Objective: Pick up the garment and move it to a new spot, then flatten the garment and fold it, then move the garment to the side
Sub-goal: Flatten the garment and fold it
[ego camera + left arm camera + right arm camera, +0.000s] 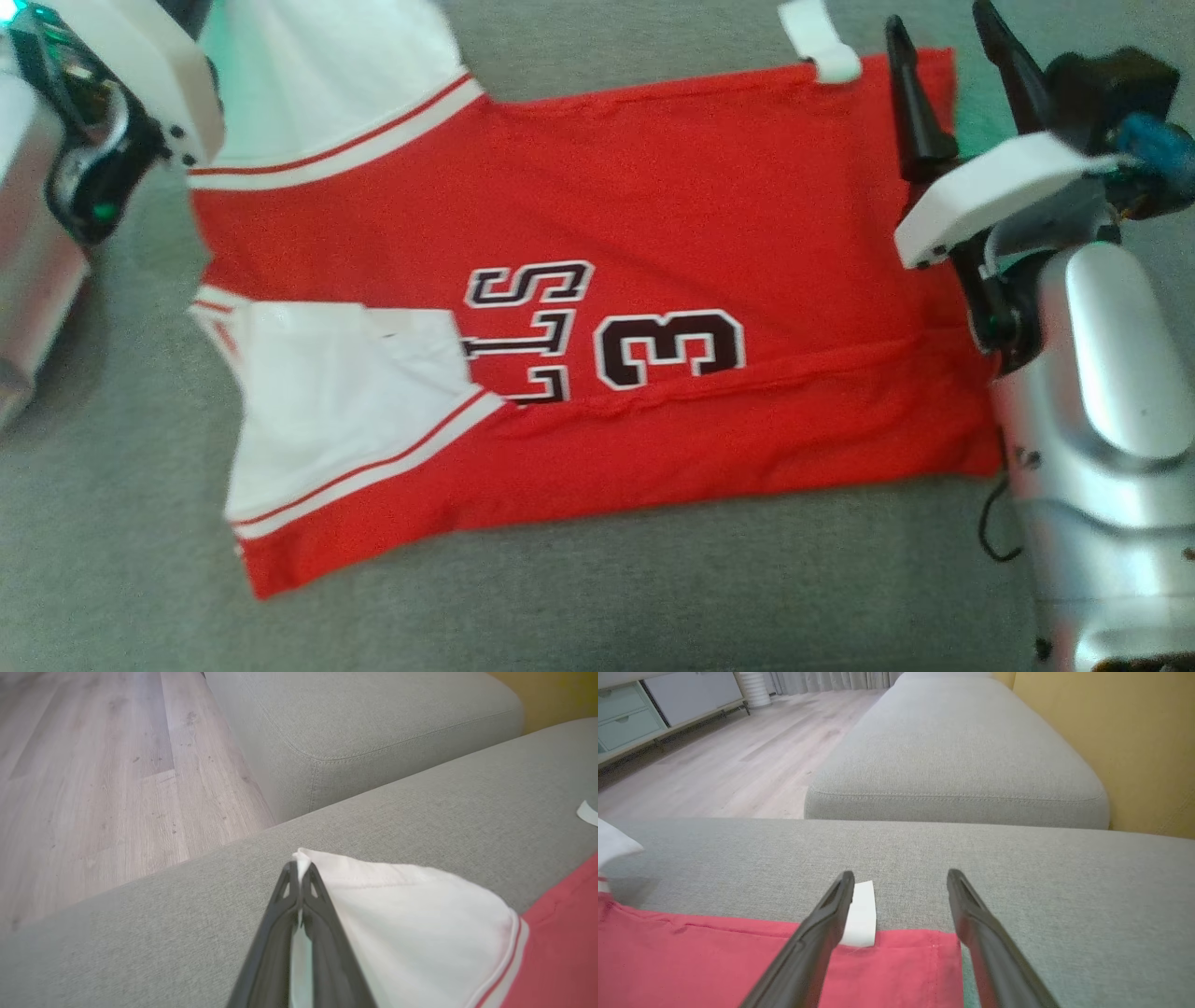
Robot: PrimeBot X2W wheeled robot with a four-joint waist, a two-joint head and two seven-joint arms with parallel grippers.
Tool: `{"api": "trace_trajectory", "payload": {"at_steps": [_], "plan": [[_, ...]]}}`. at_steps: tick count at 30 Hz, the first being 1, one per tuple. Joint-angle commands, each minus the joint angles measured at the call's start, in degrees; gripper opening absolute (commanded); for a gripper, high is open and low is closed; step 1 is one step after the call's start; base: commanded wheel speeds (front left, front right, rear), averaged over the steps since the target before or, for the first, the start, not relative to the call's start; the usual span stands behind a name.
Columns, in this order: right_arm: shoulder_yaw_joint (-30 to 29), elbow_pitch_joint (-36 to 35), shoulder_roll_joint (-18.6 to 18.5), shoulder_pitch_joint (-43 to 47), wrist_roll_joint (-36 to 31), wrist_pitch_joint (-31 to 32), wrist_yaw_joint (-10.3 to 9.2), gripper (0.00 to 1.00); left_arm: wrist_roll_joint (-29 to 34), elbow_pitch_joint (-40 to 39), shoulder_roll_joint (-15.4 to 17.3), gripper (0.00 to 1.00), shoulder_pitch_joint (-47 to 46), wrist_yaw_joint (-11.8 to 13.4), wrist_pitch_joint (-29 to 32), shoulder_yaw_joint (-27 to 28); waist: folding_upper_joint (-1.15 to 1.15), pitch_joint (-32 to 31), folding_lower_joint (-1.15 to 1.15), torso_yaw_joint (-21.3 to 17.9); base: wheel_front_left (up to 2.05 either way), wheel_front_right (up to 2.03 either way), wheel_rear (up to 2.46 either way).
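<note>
Looked past the seating onto pale wood-plank flooring (93, 788), shut in on the far right by a mustard-yellow wall (1134, 742). Noted a low cabinet with pale green drawers (621, 718) at the far edge of that flooring, near grey curtains (831, 679).

Worked above a long grey woven-fabric sofa cushion (597, 607), set close against a second grey upholstered cushion (957, 751) with a stitched seam along its rim.

Found the red basketball jersey with white sleeves (653, 187) lying flat on the near cushion, spread sideways across the head view, its near long edge turned over in a band. Read black white-edged lettering and a numeral 3 (667, 350) facing up, partly covered by the nearer sleeve, with red-and-white striped trim at each armhole.

Had the left claw (299, 877) clenched on the edge of the farther white sleeve (420, 928), a sliver of white cloth pinched between the dark fingers.

Had the right claw (901, 873) released, fingers well spread, above the far hem corner of the red cloth, one finger over the jersey and the other over bare grey fabric.

Spotted a small white cloth tag (865, 914) at that hem, reaching out onto the cushion, partly behind the finger over the jersey.
</note>
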Motion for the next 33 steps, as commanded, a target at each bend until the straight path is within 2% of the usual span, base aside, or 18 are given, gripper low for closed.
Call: {"api": "trace_trajectory", "payload": {"at_steps": [1, 5, 14, 25, 26, 27, 33], "plan": [[0.3, -0.7, -0.2, -1.4, 0.2, 1.8, 0.39, 1.00, 0.5, -1.3, 2.5, 0.00, -0.8, 0.1, -1.3, 1.8, 0.00, -1.4, 0.00, 2.6, 0.00, 0.00, 0.00], [-2.7, 4.5, -2.4, -3.4, -0.1, 8.1, 0.39, 1.00, 2.1, -4.3, 1.9, 0.00, 1.4, 0.1, -4.6, 0.2, 0.00, -2.3, 0.00, 5.0, 0.00, 0.00, 0.00], [-7.8, 13.5, -5.0, -5.3, -2.5, 14.9, 0.39, 1.00, 4.0, -10.1, 1.0, 0.00, 5.4, 0.9, -6.8, -2.5, 0.00, -3.0, 0.00, 7.5, 0.00, 0.00, 0.00], [-6.2, 18.2, -6.8, -7.2, -2.5, 16.5, 0.39, 1.00, 4.0, -12.3, 2.0, 0.00, 6.0, 1.7, -5.6, -3.3, 0.00, -2.3, 0.00, 7.6, 0.00, 0.00, 0.00], [-5.8, 18.5, -6.7, -7.3, -2.1, 16.8, 0.39, 0.83, 4.0, -12.4, 2.1, 0.00, 6.0, 1.8, -5.6, -3.3, 0.00, -2.3, 0.00, 7.5, 0.00, 0.00, 0.00], [-5.2, 18.8, -6.7, -7.4, -1.6, 17.1, 0.39, 0.00, 3.9, -12.3, 2.2, 0.00, 6.1, 1.8, -5.5, -3.3, 0.00, -2.3, 0.00, 7.4, 0.00, 0.00, 0.00], [-2.1, 17.8, -7.7, -8.3, 2.4, 14.7, 0.39, 0.00, 4.4, -11.0, 3.1, 0.00, 6.0, 2.2, -6.2, -3.3, 0.00, -2.3, 0.00, 6.5, 0.00, 0.00, 0.00]]}}
